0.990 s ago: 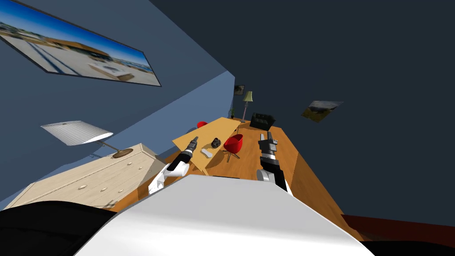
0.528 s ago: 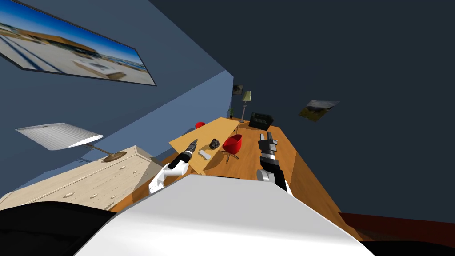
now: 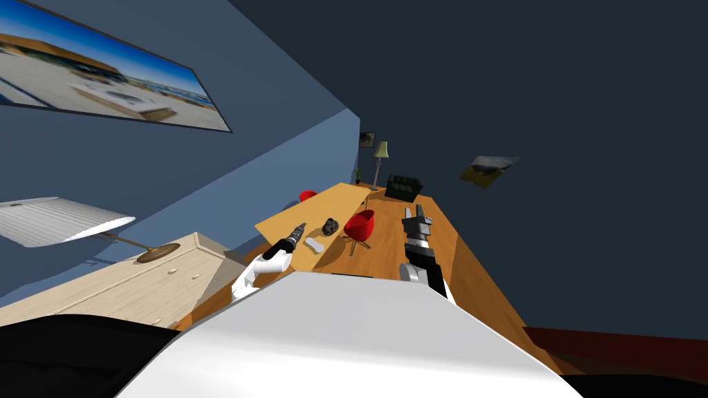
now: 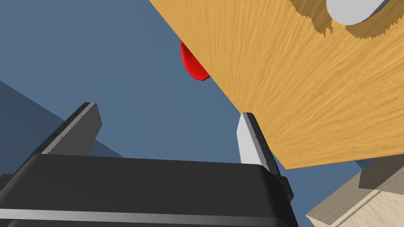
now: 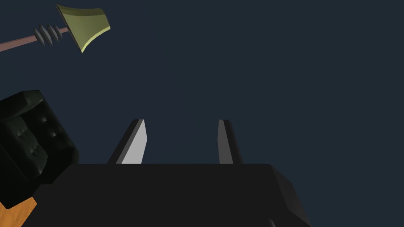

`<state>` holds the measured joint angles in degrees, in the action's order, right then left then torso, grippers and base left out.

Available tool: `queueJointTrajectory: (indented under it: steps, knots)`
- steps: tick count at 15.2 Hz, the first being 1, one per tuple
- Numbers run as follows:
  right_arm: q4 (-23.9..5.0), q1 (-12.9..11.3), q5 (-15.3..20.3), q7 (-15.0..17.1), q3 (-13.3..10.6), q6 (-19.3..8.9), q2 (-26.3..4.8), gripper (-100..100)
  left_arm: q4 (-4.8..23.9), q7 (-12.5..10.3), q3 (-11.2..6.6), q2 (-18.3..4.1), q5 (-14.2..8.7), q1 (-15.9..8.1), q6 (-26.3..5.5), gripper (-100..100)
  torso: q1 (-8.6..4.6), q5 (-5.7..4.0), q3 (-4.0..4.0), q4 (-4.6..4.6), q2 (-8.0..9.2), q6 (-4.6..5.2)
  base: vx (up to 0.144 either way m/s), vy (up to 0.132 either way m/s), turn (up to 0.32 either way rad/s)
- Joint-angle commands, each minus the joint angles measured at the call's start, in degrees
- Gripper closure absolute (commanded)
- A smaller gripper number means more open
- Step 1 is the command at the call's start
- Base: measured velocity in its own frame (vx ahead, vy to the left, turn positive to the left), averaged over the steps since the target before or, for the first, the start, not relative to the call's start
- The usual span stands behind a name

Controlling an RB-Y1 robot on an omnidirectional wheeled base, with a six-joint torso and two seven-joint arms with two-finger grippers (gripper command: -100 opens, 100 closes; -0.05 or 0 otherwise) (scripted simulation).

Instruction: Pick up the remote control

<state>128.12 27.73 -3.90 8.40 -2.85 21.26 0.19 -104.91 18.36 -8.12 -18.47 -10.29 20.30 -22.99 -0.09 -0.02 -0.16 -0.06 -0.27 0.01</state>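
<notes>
Remote control point(image 3: 314, 244), a pale grey oblong, lies flat on the wooden bench point(image 3: 283, 215) near its closest edge, just short of a small dark lumpy object point(image 3: 330, 225) that also sits on the bench. The left claw point(image 3: 299, 230) is over the same end of the bench, just beside the remote control and not touching it. In the left wrist view the left claw point(image 4: 167, 112) stands wide open and empty: one finger is in front of the bench edge point(image 4: 296, 86), the other in front of the blue wall, and the rounded pale end of the remote control point(image 4: 353, 10) lies off to one side, outside the gap. A red chair point(image 3: 361, 226) stands against the bench's far side. The right claw point(image 3: 415, 220) is raised above the wooden floor, well apart from the bench. In its wrist view the right claw point(image 5: 181, 121) is parted with nothing between the fingers, far from a dark armchair point(image 5: 27, 134).
</notes>
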Motion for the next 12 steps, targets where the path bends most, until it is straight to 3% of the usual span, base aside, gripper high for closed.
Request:
queueJointTrajectory:
  steps: [1,2,5,6,8,9,12]
  knots:
    - [0.0,0.0,0.0,0.0,0.0,0.0,0.0,0,0.1,0.6,-0.32,-0.4,-0.4,0.1,-2.7,-100,0.0,0.0,0.0,0.0,0.0,0.0,0.046,-0.014,-0.018]
    - [0.0,0.0,0.0,0.0,0.0,0.0,0.0,0,1.8,2.2,-0.94,-0.6,-1.0,-0.4,-4.0,-100,0.0,0.0,0.02,0.01,0.04,-0.01,0.06,-0.019,-0.054]
    - [0.0,0.0,0.0,0.0,0.0,0.0,0.0,0,1.8,2.2,-0.94,-0.6,-1.0,-0.4,-6.1,-100,-0.02,-0.01,0.03,0.01,0.05,-0.01,0.045,-0.018,-0.025]
    - [0.0,0.0,0.0,0.0,0.0,0.0,0.0,0,3.4,3.8,-1.55,-0.7,-1.5,-0.9,-8.1,-100,0.0,0.0,0.06,0.02,0.11,-0.01,0.039,-0.017,-0.049]
    - [0.0,0.0,0.0,0.0,0.0,0.0,0.0,0,3.4,3.8,-1.55,-0.7,-1.5,-0.9,-9.4,-100,-0.01,0.0,0.05,0.02,0.08,0.0,0.05,-0.016,-0.046]
    - [0.0,0.0,0.0,0.0,0.0,0.0,0.0,0,5.1,5.4,-2.15,-0.8,-2.0,-1.4,-10.8,-100,0.0,0.0,0.05,0.02,0.08,-0.01,0.055,-0.014,-0.064]
    - [0.0,0.0,0.0,0.0,0.0,0.0,0.0,0,5.1,5.4,-2.15,-0.8,-2.0,-1.4,-12.7,-100,0.01,0.0,0.03,0.01,0.05,-0.01,0.05,-0.01,-0.027]
